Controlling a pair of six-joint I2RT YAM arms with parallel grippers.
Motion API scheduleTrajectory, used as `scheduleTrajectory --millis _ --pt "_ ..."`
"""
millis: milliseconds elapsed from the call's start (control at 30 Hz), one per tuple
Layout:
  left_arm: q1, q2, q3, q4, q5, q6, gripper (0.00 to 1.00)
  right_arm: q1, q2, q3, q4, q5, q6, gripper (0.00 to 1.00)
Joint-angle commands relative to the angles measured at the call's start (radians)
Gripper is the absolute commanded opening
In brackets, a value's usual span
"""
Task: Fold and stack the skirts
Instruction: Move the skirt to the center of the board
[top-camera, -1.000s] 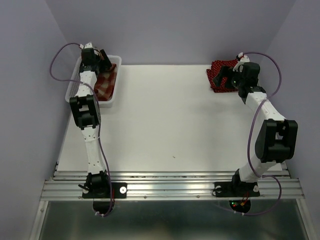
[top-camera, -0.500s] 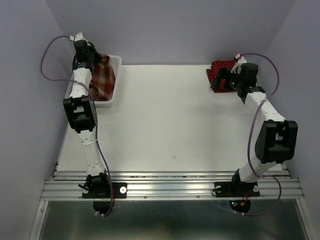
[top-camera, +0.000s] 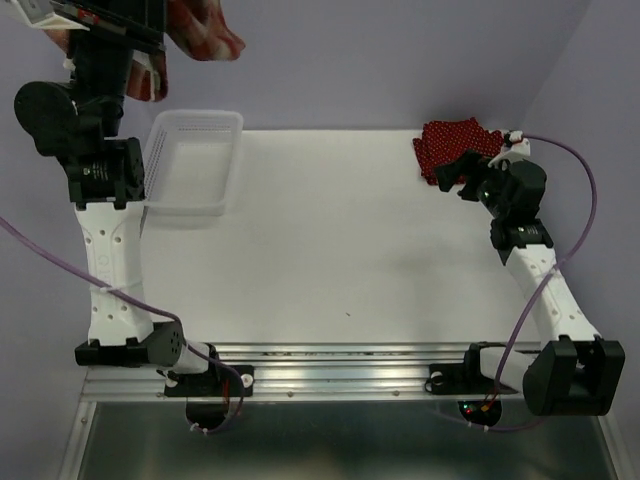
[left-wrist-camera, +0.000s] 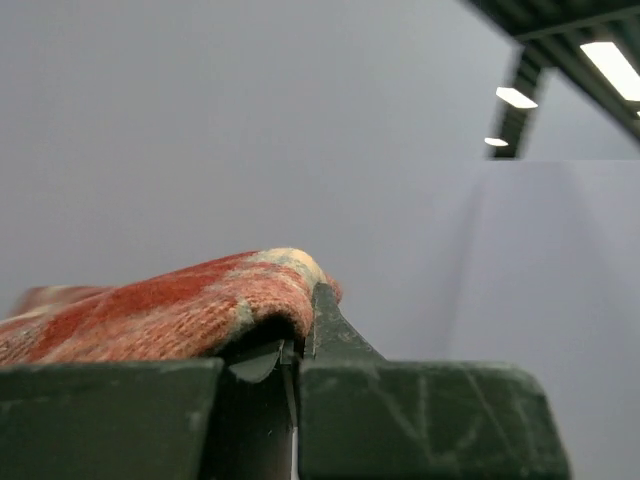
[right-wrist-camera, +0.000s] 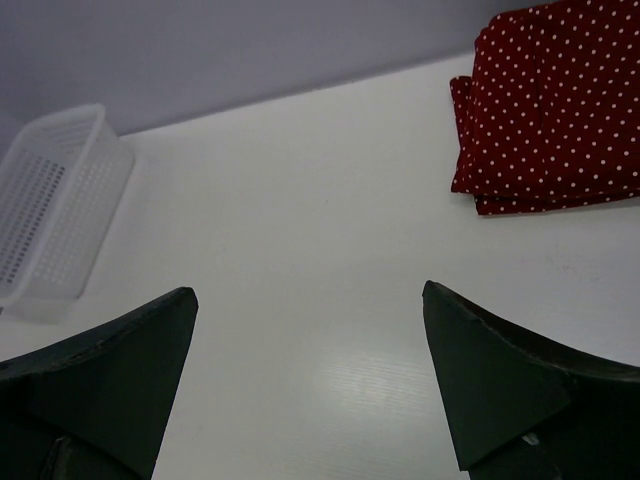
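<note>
Plaid skirt (top-camera: 205, 35) aloft in left hand (left-wrist-camera: 300, 345)

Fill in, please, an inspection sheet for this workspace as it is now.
Surface: white table, one small dark speck near the front.
Job's things: plaid skirt held by the left gripper, high over the far left corner; polka-dot skirts folded in a pile, far right corner.
Clutter: white lattice basket, far left.
Grippers: left gripper shut on the plaid skirt; right gripper open, holding nothing, near the pile.
Cables: purple cables loop along both arms.
Surroundings: pale purple walls; metal rail at the near edge.
</note>
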Motion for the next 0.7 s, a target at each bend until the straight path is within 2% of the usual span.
scheduleTrajectory --millis 0,133,267,433,533,567,633,667 --pt "-0.21 0.003 0.011 0.085 0.16 0.023 0.0 0.009 -0.079 -0.045 0.105 0.071 0.063 1.0" --pt "-0.33 -0.032 -0.018 0.09 0.143 0.022 0.0 0.009 -0.145 -0.088 0.096 0.151 0.091 1.0" --pt "-0.451 -0.001 -0.016 0.094 0.159 -0.013 0.0 0.009 -0.219 -0.104 0.065 0.212 0.098 1.0" --pt "-0.522 0.085 -0.005 0.096 0.229 -0.093 0.0 0.009 -0.309 -0.116 -0.012 0.321 0.083 1.0" --pt "-0.524 0.082 -0.138 0.102 0.168 -0.104 0.0 0.009 -0.324 -0.108 -0.087 0.415 0.088 1.0" --pt "-0.522 0.063 -0.244 0.102 0.133 -0.098 0.0 0.009 -0.321 -0.092 -0.104 0.427 0.085 1.0" --pt "-0.517 0.043 -0.361 0.101 -0.011 -0.072 0.0 0.009 -0.309 -0.072 -0.159 0.435 0.071 1.0" --pt "-0.516 0.033 -0.468 0.097 -0.053 -0.052 0.0 0.009 -0.291 -0.052 -0.177 0.426 0.068 1.0"
